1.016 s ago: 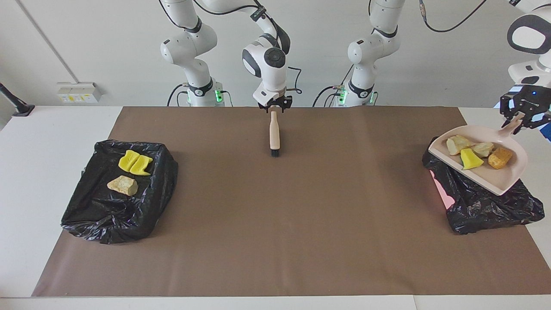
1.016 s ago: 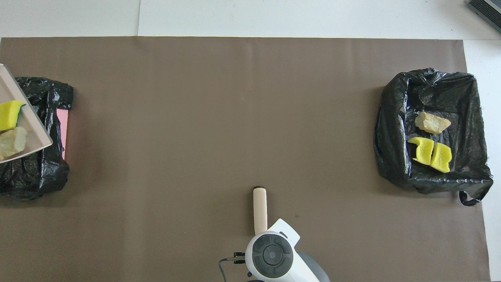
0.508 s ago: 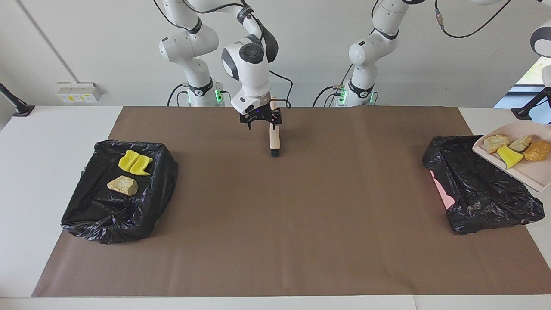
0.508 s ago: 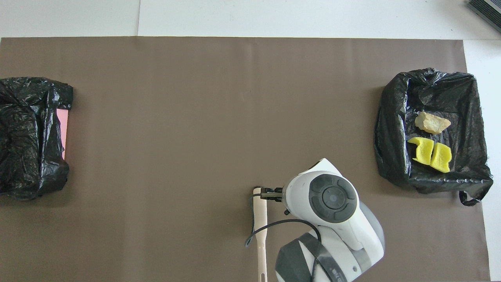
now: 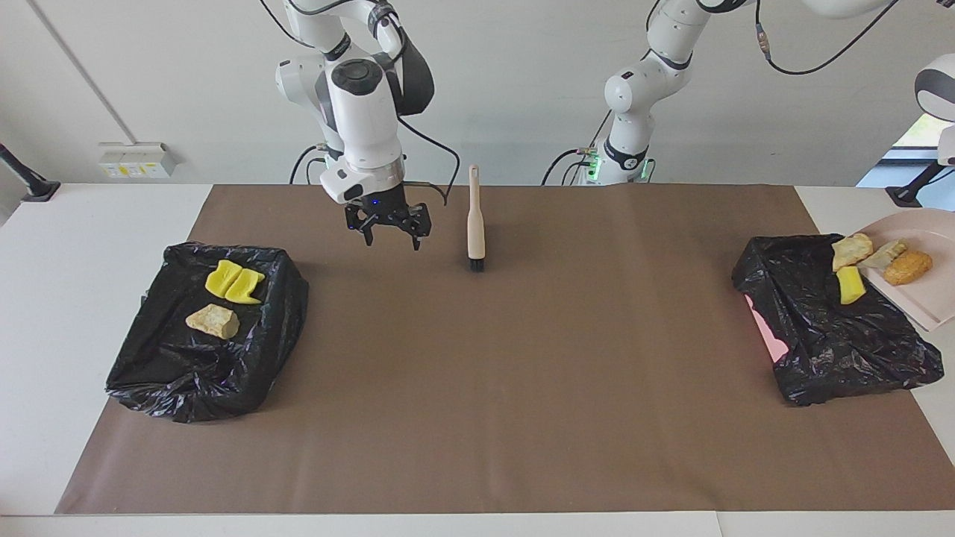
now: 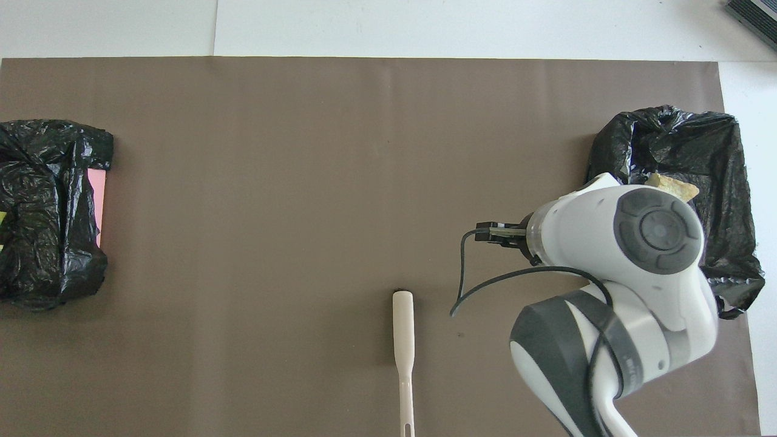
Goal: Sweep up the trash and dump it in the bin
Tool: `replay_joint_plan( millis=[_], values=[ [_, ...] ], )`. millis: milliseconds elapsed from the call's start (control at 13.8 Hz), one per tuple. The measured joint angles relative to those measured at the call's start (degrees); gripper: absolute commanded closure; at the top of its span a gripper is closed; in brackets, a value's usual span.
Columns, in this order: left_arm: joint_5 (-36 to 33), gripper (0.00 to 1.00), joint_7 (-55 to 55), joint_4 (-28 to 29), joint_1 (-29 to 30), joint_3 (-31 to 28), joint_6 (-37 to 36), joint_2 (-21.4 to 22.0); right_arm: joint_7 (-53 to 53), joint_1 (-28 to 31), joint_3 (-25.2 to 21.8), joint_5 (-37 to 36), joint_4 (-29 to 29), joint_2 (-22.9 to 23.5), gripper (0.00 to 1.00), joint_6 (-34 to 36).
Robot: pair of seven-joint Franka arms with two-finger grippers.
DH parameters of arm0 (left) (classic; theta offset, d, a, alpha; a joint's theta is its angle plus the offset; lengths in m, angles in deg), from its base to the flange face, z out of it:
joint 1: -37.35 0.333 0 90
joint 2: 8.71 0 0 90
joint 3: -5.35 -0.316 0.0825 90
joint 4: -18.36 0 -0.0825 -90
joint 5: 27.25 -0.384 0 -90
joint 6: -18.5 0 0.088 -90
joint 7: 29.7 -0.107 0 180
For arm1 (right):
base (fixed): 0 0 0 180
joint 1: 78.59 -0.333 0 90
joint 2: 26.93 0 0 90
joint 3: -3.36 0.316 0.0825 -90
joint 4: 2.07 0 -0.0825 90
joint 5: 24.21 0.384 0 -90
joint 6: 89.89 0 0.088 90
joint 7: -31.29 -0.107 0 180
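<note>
The pink dustpan [image 5: 925,294] hangs tilted over the outer edge of the black-bagged bin [image 5: 828,335] at the left arm's end. A yellow scrap [image 5: 849,286] and a tan scrap [image 5: 850,250] are at its low lip over the bag. Another tan scrap [image 5: 882,253] and the orange-brown scrap [image 5: 907,267] lie on the pan. My left gripper is out of view. My right gripper [image 5: 389,233] is open and empty, over the mat between the brush [image 5: 475,224] and the other bin [image 5: 201,350]. That bin holds two yellow scraps [image 5: 235,283] and a tan one [image 5: 213,321].
The brush [image 6: 403,340] lies flat on the brown mat [image 5: 477,388], bristles pointing away from the robots. In the overhead view my right arm [image 6: 637,243] covers part of the bin [image 6: 722,158] at its end. The other bag [image 6: 48,206] shows a pink patch.
My right gripper let go of the brush and swung toward the bin at its end. The dustpan moved outward past its bin and tipped; two scraps slid to its lip.
</note>
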Motion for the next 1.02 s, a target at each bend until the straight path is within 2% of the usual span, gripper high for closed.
replay_joint_plan(
  millis=[290,580,798,1016],
  values=[
    [-5.33,1.0,0.06,-0.27,-3.28,0.38,-3.65,0.14,8.94,6.03,-0.11,-0.07,-9.47,-0.3,0.0,8.89],
    [-5.95,1.0,1.1,-1.53,-5.0,0.6,-5.24,1.77,11.46,8.71,-0.21,-1.46,-16.66,-0.41,0.0,16.96],
    [-0.76,1.0,4.82,-1.52,-5.7,0.9,-6.37,3.93,12.07,9.43,-1.39,-2.12,-21.28,-0.71,0.0,21.81],
    [8.46,1.0,7.08,-1.17,-6.43,1.18,-8.32,4.31,18.03,9.58,-6.02,-2.12,-25.48,-1.2,0.0,26.48]
  ],
)
